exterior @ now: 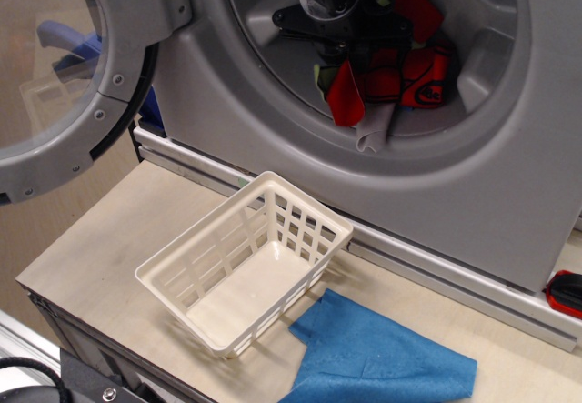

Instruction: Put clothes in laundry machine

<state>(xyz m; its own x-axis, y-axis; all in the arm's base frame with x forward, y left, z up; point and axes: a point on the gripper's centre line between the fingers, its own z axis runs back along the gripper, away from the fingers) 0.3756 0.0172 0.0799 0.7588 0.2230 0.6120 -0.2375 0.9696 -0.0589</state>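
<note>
The dark gripper (350,44) reaches into the laundry machine (509,185) drum at 12 o'clock, jaws clamped on the clothes (386,85), a red, green and grey bundle hanging just inside the opening. At 6 o'clock the white basket (186,262) sits on the bench (91,248), blue cloth (382,362) beside it

red clothes (400,80), white basket (241,266), blue cloth (382,357)

Laundry test bench: washer (273,148) on a plywood counter (100,248)
</note>
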